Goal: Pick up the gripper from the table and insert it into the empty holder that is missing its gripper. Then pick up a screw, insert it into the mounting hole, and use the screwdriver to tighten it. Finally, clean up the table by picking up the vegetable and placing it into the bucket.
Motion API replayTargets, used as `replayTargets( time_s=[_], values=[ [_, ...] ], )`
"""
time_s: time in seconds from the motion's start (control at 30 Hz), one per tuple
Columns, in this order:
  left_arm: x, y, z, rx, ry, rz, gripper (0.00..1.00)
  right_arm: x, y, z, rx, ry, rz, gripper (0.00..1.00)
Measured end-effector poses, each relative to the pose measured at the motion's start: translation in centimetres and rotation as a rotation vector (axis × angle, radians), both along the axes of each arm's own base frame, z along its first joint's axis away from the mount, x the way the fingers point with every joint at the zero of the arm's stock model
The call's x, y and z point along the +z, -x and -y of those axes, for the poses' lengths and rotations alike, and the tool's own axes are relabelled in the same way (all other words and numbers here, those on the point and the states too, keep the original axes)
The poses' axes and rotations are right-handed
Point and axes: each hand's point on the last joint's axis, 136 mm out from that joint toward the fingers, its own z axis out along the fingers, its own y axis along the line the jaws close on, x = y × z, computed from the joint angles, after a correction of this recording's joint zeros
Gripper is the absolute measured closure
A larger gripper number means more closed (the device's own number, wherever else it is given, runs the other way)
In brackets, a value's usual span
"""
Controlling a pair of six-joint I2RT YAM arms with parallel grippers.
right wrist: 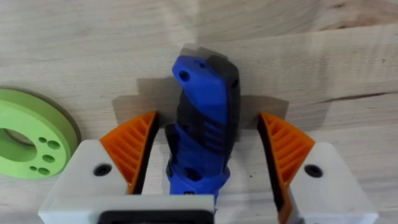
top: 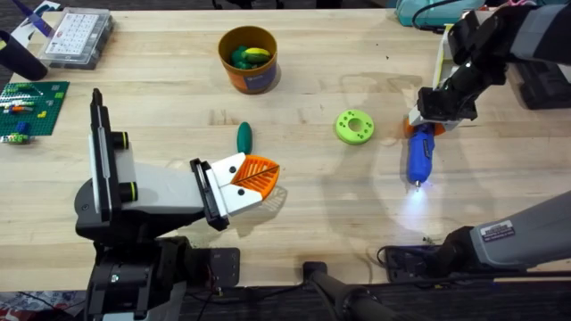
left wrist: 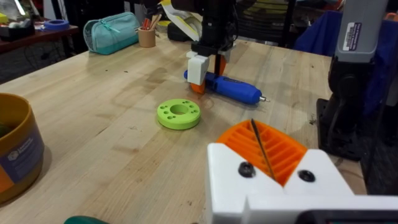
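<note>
The right gripper [right wrist: 208, 155] straddles the screwdriver [top: 418, 157], pads wide apart, gripping nothing. A green disc [top: 354, 127] lies just beside the screwdriver; the vegetable [top: 244, 136] and bucket [top: 248, 59] lie farther off. The left gripper [left wrist: 267, 152] is closed and empty.

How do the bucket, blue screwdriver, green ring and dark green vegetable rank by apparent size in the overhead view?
Largest to smallest:
1. bucket
2. blue screwdriver, partly under the right hand, so its full length is unsure
3. green ring
4. dark green vegetable, close to the ring in apparent size but slimmer
</note>
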Motion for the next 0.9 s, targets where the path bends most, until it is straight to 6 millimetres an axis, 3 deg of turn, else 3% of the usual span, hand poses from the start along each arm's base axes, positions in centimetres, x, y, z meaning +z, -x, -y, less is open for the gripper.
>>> replayTargets(
  time_s=[0.37,0.5,0.67,0.7,0.9],
  values=[
    [0.0,0.1,0.0,-0.004,0.001,0.001,0.985,0.2,0.3,0.0,0.001,-0.002,-0.008,0.956],
    [0.0,0.1,0.0,-0.004,0.001,0.0,0.985,1.4,0.3,0.0,0.02,0.0,0.017,0.956],
    [0.0,0.1,0.0,-0.004,0.001,-0.001,0.985,6.2,-0.9,0.2,0.051,0.013,0.126,0.956],
    [0.0,0.1,0.0,-0.004,0.001,-0.001,0.985,8.7,-1.5,0.5,0.052,0.022,0.177,0.956],
    [0.0,0.1,0.0,-0.004,0.001,-0.001,0.985,15.5,-1.9,0.8,0.055,0.041,0.298,0.956]
  ],
)
